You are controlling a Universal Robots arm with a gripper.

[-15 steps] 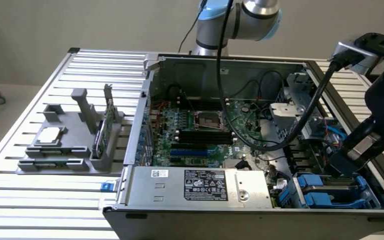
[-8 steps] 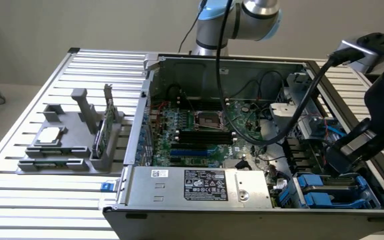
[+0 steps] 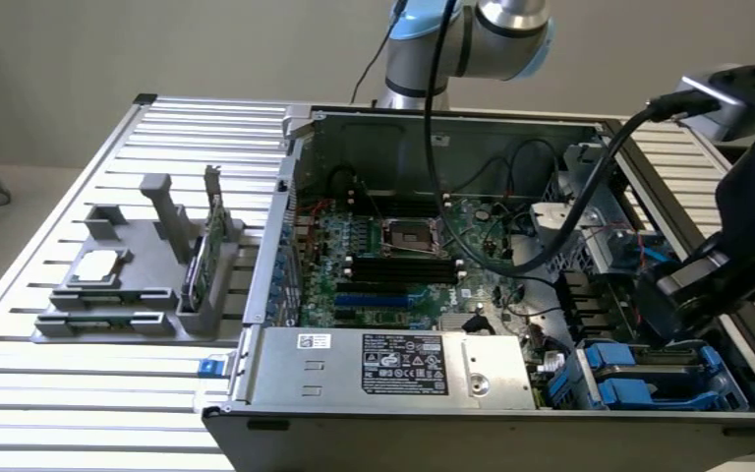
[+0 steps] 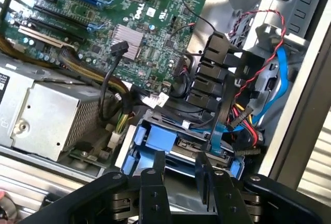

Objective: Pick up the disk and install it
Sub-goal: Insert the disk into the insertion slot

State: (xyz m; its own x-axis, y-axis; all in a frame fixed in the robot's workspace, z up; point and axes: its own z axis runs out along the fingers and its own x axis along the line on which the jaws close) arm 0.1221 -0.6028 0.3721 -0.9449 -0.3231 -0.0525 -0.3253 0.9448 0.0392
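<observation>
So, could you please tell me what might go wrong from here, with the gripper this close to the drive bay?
1. The gripper is right at the disk in its blue carrier. The red, yellow and black cable bundle hangs just beside it and might snag or get pinched.
2. The blue cable loops down close to the same bay and could catch on the disk or the gripper.

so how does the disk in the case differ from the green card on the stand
Place: the disk sits in a corner of the computer case; the green card is outside it, on the grey stand. Colour: the disk is framed in blue plastic; the card is bare green board. Pose: the card stands on its edge, the disk lies low in the case. Both are rectangular computer parts.
</observation>
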